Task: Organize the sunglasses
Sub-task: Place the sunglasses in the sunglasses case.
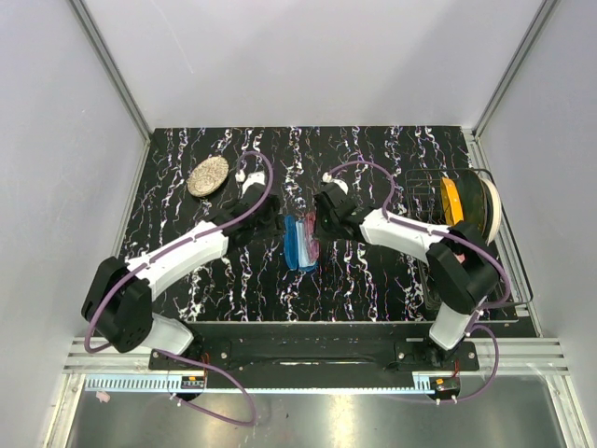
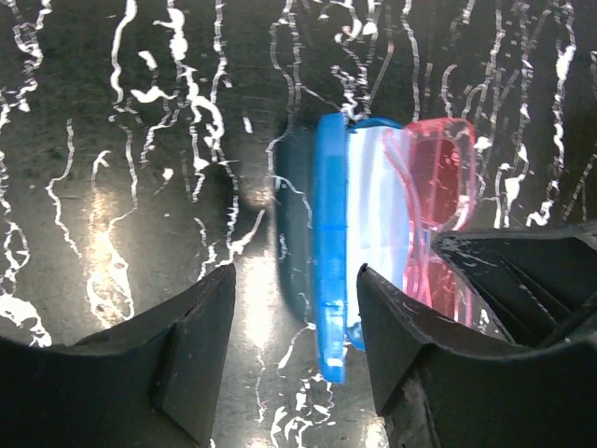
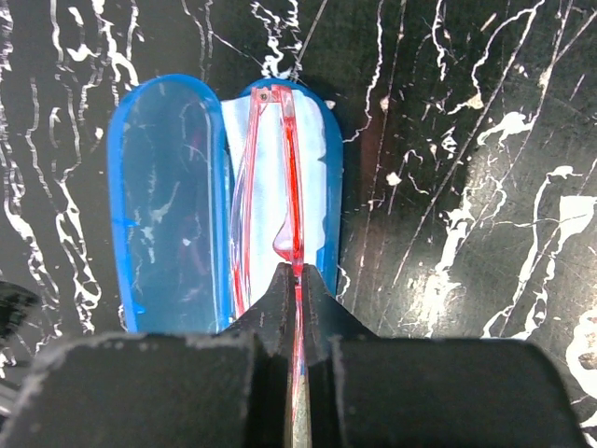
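Sunglasses are pinched edge-on in the right end effector, whose fingers are closed on the thin red frame. The folded pair sits over the right-hand half of the open case. Whether it already rests on the pale blue cloth lining that half cannot be determined.

The left end effector is spread open and holds nothing. It stands just beside the case, at the lid's edge.

Task status, as judged: insertion is nearly complete. Remaining steps are to seat the pair, release it, and close the lid.

Materials:
- Frame: wire-thin, red; lenses translucent pink.
- Case: glossy blue hard shell, two elongated oval halves.
- Counter: black, reflective, with white marbled veining.

At the far side, a flat, tan, rough-textured oval lies to the left. A wire rack holding a yellow disc stands to the right.
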Controlling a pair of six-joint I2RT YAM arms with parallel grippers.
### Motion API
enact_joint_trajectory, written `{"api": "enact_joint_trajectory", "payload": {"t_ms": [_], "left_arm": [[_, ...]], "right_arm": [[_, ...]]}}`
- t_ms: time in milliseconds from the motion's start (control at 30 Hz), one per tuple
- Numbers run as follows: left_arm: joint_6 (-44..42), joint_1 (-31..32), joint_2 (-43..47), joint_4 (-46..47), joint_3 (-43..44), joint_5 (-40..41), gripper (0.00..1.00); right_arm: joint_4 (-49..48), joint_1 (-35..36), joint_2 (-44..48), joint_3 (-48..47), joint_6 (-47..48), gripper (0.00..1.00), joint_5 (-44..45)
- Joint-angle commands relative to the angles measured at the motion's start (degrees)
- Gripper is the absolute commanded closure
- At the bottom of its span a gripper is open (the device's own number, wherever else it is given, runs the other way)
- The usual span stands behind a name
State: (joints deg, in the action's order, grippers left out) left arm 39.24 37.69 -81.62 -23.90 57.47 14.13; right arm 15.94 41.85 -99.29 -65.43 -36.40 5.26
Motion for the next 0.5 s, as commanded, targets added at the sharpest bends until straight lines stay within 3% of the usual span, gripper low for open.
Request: {"api": "enact_joint_trajectory", "payload": {"t_ms": [0,100,467], "left_arm": [[4.1,-2.8,2.3,3.2,-4.0,0.3,0.43],[6.5,-4.3,2.3,5.1,-6.7,-0.9,0.48],[7.4,-5.9,-3.6,10.8,-9.7,-7.4,0.51]], "right_arm": [[3.3,0.3,-1.7,-3.9,1.2,1.0,3.7],[5.1,0.3,-3.0,-5.3,1.6,1.0,4.5],[10.3,0.3,-6.3,-9.7,2.7,1.0,7.8]]}}
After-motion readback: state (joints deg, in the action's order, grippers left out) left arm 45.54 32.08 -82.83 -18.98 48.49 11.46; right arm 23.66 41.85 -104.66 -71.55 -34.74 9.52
